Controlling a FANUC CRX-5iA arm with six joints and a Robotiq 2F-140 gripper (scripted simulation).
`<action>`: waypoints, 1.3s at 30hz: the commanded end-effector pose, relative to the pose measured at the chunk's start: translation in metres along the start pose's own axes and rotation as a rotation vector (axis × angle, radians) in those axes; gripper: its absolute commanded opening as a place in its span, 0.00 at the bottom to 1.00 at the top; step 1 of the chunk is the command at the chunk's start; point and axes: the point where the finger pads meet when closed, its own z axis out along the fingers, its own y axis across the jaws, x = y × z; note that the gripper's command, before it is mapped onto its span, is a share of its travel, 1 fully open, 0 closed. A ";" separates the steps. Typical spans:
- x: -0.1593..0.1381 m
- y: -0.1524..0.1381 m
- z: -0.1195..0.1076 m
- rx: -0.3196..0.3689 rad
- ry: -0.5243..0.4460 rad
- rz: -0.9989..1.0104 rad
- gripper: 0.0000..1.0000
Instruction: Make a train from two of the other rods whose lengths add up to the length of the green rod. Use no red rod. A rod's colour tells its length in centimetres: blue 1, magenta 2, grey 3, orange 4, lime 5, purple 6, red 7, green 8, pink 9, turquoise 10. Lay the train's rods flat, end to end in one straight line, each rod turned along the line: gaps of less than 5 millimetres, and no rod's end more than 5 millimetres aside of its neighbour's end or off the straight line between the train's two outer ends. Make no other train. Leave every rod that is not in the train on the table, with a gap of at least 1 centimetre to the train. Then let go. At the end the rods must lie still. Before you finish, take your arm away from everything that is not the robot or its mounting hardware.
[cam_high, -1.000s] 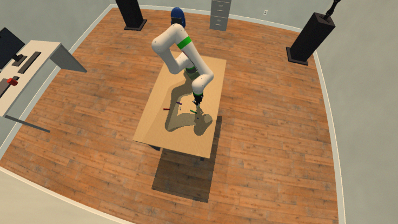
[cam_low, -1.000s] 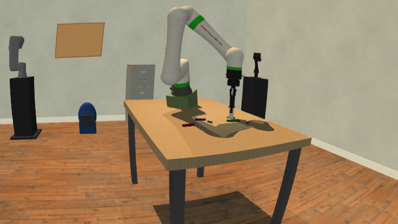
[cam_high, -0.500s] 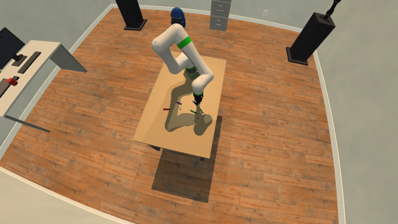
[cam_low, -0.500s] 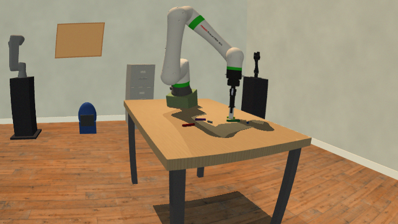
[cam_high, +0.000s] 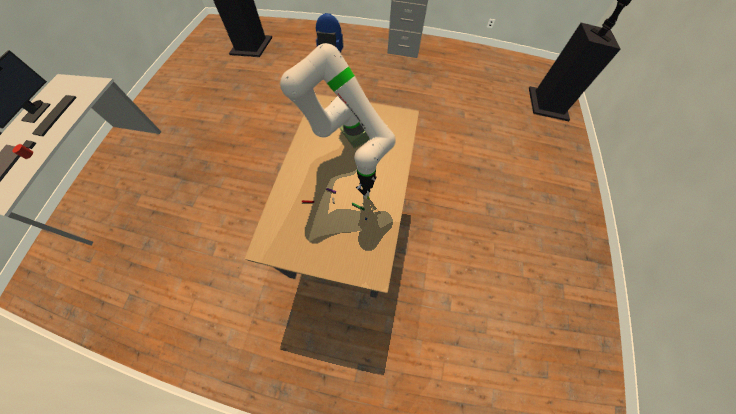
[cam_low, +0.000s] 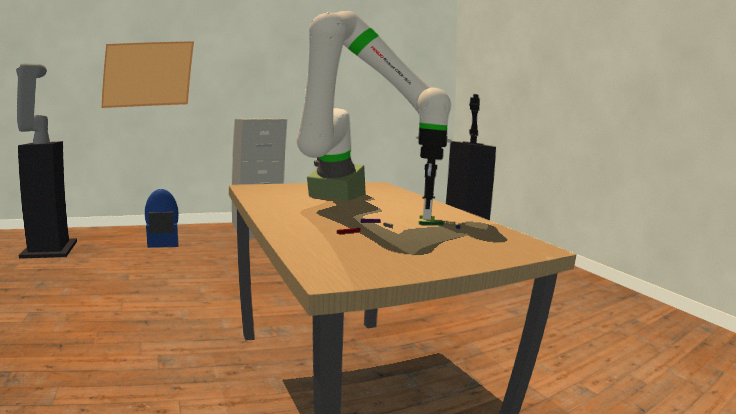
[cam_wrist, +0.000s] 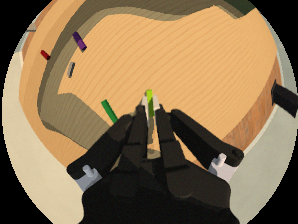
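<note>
A big wooden table (cam_high: 288, 242) fills the middle of the top view. The white arm (cam_high: 329, 87) reaches down from the upper middle. Its black gripper (cam_wrist: 150, 111) sits at the bottom of the wrist view, pinched tight on the lime rod (cam_wrist: 150, 102), which pokes up between the fingers.

Just left of it lies the green rod (cam_wrist: 109, 111), flat on the table. In the upper left of the wrist view lie the purple rod (cam_wrist: 79, 40), the red rod (cam_wrist: 45, 55) and a small grey rod (cam_wrist: 71, 68), well apart from the gripper.
</note>
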 end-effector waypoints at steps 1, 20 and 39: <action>0.000 0.000 0.000 0.000 0.000 0.000 0.03; 0.000 0.000 -0.085 0.000 0.000 0.000 0.03; 0.006 -0.038 -0.100 -0.005 0.000 0.122 0.03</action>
